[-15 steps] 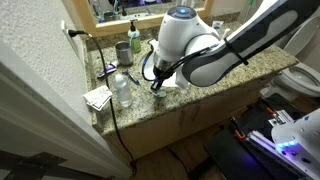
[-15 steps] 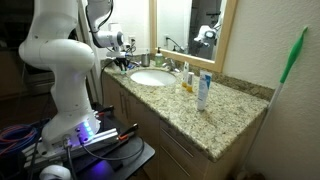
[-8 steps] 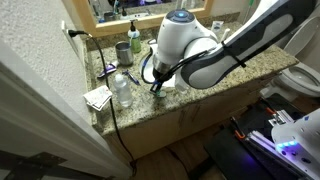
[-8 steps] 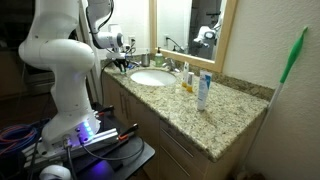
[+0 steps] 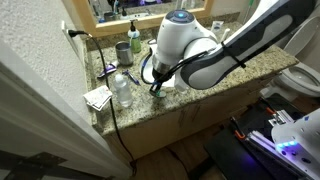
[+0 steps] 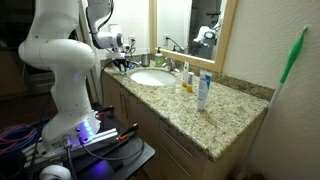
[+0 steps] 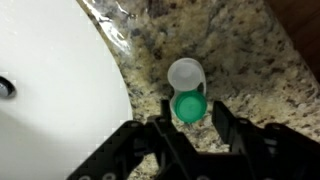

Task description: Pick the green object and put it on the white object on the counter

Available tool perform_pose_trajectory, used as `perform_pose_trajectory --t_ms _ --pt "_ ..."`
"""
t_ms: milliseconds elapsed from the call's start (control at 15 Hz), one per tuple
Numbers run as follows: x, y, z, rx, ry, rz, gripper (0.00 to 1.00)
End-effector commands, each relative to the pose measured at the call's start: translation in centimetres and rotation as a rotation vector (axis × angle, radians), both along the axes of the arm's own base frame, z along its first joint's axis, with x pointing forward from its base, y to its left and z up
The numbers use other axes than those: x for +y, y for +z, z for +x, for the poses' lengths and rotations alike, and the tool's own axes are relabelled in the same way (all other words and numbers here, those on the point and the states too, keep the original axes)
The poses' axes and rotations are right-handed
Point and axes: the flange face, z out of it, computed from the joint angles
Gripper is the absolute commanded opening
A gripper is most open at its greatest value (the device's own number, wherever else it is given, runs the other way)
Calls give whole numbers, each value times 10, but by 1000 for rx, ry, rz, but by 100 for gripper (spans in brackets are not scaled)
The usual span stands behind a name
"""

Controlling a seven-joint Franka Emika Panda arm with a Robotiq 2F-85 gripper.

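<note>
In the wrist view the tiny teal-green cap (image 7: 190,106) lies on the granite counter, overlapping the near edge of the small flat white oval piece (image 7: 186,72). My gripper (image 7: 190,120) is low over the counter with a finger on each side of the green cap. A narrow gap shows beside the right finger, so the jaws look open. In both exterior views the gripper (image 5: 157,88) (image 6: 124,62) points down at the counter beside the sink. The two small pieces are just visible there.
The big white sink basin (image 7: 50,90) (image 6: 152,77) lies just beside the pieces. A clear plastic bottle (image 5: 122,90), a folded paper (image 5: 98,97), a grey-green cup (image 5: 122,52) and a light green bottle (image 5: 134,40) stand near the wall. Tubes (image 6: 203,92) stand past the sink.
</note>
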Motion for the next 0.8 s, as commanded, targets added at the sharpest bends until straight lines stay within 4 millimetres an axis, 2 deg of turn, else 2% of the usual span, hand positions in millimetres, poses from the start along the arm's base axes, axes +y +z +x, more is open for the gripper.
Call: perform_pose_trajectory --t_ms 0,200,333,667,733 --pt "3 8 -1 -17 3 -15 79" --pt "1 17 0 -37 -2 -24 98" --pt "-1 27 0 -60 -11 -34 100" --pt "-15 68 -5 -114 -76 -15 100" --pt "-4 55 5 -111 -51 -7 100"
